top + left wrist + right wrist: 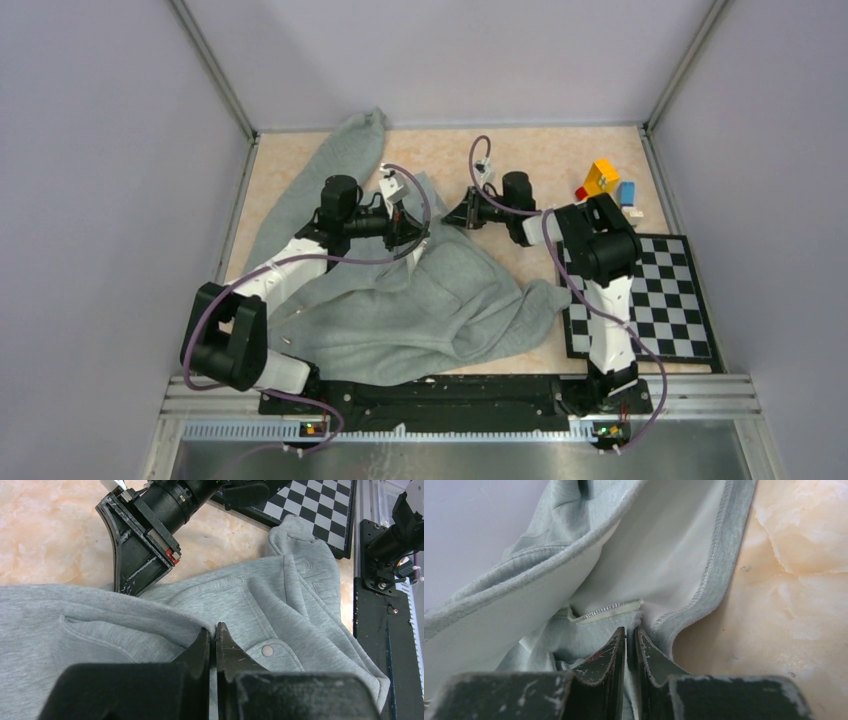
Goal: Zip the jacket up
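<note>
Pinching jacket (440, 300) (left gripper (212, 631), right gripper (630, 631))

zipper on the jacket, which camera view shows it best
The right wrist view: the zipper teeth show close up on the jacket edge, just beyond the right pincer tips. The top view shows the whole jacket but the zipper is too small to make out. The left wrist view shows only outer fleece and a snap button.

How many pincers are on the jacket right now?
2. The left pincer is shut on a fold of the jacket front; the right pincer pinches its edge beside the zipper end.
</note>
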Motion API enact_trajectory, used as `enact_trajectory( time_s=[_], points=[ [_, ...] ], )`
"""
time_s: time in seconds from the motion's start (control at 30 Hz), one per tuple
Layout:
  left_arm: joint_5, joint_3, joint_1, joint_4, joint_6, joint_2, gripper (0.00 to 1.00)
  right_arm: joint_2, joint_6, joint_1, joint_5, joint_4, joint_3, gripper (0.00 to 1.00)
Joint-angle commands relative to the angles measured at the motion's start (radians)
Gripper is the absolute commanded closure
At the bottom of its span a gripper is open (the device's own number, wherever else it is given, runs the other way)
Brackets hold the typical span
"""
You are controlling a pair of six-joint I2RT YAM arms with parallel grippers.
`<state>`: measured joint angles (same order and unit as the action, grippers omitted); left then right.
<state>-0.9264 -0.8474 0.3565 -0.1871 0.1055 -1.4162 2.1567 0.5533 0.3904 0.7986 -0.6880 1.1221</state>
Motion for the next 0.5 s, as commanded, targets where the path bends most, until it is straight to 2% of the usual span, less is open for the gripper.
enact_trajectory(
  time_s=[0.0,0.17,0.4,0.47],
  points=[
    [-0.027,-0.032,0.005,-0.050,-0.010,-0.003,1.00,-0.004,-0.029,0.017,-0.047,-0.030,0.041,0.86],
    [-0.025,-0.029,0.005,-0.051,-0.006,0.002,1.00,0.008,-0.037,0.021,-0.061,-0.021,0.047,0.80],
    [-0.025,-0.031,0.004,-0.052,-0.007,0.003,1.00,0.036,-0.019,0.031,-0.059,-0.052,0.048,0.80],
    [-0.022,-0.030,0.004,-0.052,-0.008,0.003,1.00,0.031,-0.023,0.035,-0.068,-0.052,0.046,0.84]
  ],
)
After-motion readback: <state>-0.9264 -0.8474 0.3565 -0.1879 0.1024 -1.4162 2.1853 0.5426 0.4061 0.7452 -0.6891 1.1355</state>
